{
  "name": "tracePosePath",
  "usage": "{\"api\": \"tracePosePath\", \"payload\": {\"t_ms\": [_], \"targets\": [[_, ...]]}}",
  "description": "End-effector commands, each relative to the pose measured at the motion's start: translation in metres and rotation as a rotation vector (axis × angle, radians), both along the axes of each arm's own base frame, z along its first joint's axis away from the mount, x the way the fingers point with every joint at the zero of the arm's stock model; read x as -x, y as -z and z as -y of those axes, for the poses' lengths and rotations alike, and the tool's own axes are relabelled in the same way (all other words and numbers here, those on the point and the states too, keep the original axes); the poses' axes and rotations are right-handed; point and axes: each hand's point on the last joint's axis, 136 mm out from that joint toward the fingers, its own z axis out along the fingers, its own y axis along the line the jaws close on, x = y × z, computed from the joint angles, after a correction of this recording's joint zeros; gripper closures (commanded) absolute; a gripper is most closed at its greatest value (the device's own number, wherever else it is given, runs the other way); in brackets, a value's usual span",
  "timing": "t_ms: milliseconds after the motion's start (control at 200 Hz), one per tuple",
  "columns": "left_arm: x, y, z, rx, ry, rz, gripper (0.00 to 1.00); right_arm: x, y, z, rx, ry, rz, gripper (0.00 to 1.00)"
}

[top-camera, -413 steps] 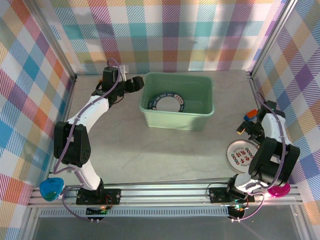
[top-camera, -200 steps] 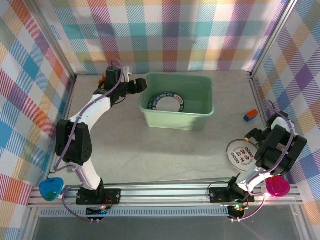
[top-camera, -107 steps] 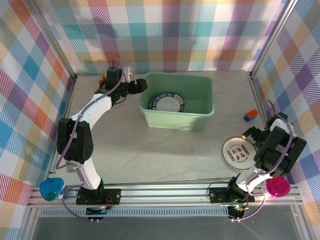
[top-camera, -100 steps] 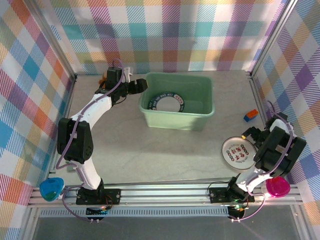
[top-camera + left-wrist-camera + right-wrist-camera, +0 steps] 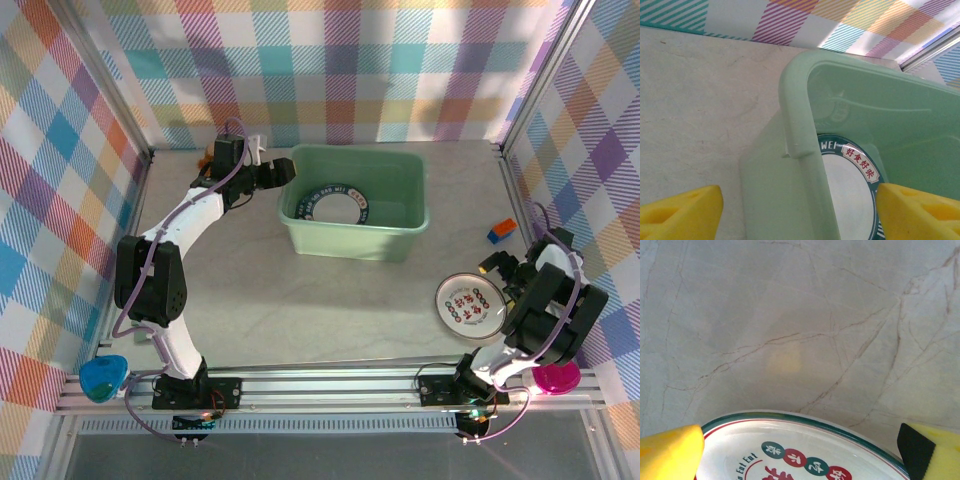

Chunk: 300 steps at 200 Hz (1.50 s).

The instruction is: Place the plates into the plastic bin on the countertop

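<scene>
Right gripper (image 5: 799, 442): yellow fingers (image 5: 670, 452) spread wide, nothing clamped. The rim of a small round white plate with a green-and-red band and red characters (image 5: 468, 308) sits in the gap between them. Cannot tell whether a pad touches the rim. This plate lies flat on the light grey marbled worktop (image 5: 250, 300), near the right edge and toward the front right corner.

Left gripper (image 5: 797, 200): jaws apart, straddling the left end wall of the pale mint-green rectangular plastic bin (image 5: 345, 240). One finger is outside. The other is inside, above a dark-rimmed white plate (image 5: 335, 207) lying flat on the bin floor. No squeeze on the wall is visible.

Bin: mid-worktop toward the back edge, long axis left to right.

Key relation: the loose plate lies directly ahead of the right gripper. From the plate, the bin is back and to the left, its right end well apart. The right arm is much nearer; the left is at the bin's far end.

Judgement: a round plate has no long axis, so any rim point serves. Lying flat, it offers only a thin edge, so it may slip. A small orange-and-blue block (image 5: 503, 229) by the right edge sits beside the likely carry path.
</scene>
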Motion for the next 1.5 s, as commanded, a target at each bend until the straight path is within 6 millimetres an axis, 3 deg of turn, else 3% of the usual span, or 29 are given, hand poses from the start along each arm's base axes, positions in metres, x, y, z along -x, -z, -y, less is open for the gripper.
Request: {"api": "tracePosePath", "payload": {"t_ms": [0, 315, 645, 920, 1180, 1495], "targets": [[0.008, -0.009, 0.009, 0.007, 0.036, 0.027, 0.2, 0.011, -0.007, -0.001, 0.039, -0.029, -0.023, 0.0], [0.011, -0.011, 0.011, -0.004, 0.07, 0.043, 0.2, 0.001, -0.028, -0.006, 0.077, -0.108, 0.103, 0.0], [0.008, -0.016, 0.015, -0.008, 0.097, 0.062, 0.2, -0.009, -0.039, 0.006, 0.149, -0.307, 0.092, 0.0], [0.008, -0.009, 0.015, -0.025, 0.112, 0.08, 0.2, -0.001, -0.016, -0.004, 0.094, -0.468, 0.047, 0.0], [0.004, -0.009, 0.012, -0.013, 0.112, 0.105, 0.19, 0.014, -0.009, -0.008, 0.105, -0.548, 0.012, 0.0], [-0.002, -0.003, 0.008, -0.002, 0.11, 0.102, 0.19, 0.026, 0.011, 0.0, 0.124, -0.573, -0.089, 0.01]]}}
